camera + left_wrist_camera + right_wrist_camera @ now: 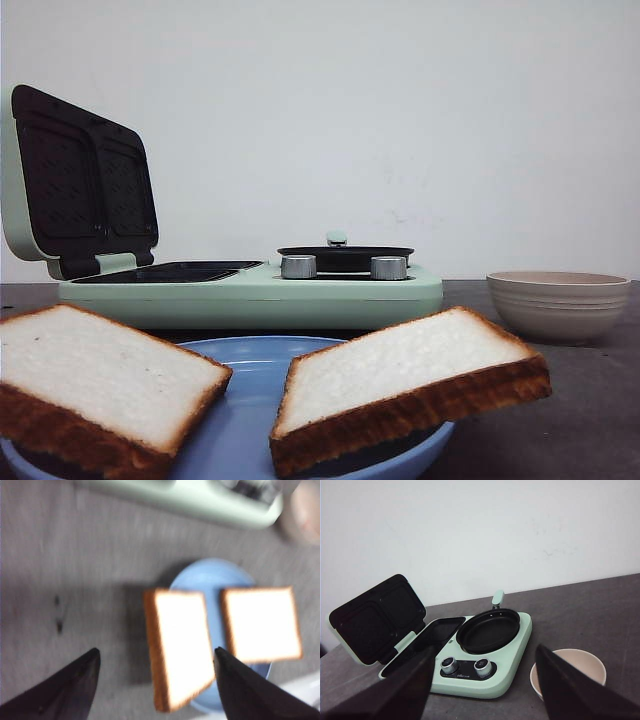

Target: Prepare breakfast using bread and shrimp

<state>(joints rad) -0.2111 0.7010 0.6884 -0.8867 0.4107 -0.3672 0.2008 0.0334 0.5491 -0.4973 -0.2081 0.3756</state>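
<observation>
Closest to us, two bread slices [100, 385] [410, 385] rest tilted on the blue plate [240, 420], crusts overhanging its rim. We note the left gripper [155, 685] spread wide above the left slice, touching nothing; the right gripper [482, 685] likewise parted, over the table before the green cooker [485, 680] and beige bowl [570, 670]. We cannot find the shrimp.

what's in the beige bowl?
The right wrist view shows part of the beige bowl's interior, pale and bare. The right gripper's finger covers the rest, so no shrimp is visible there.
</observation>
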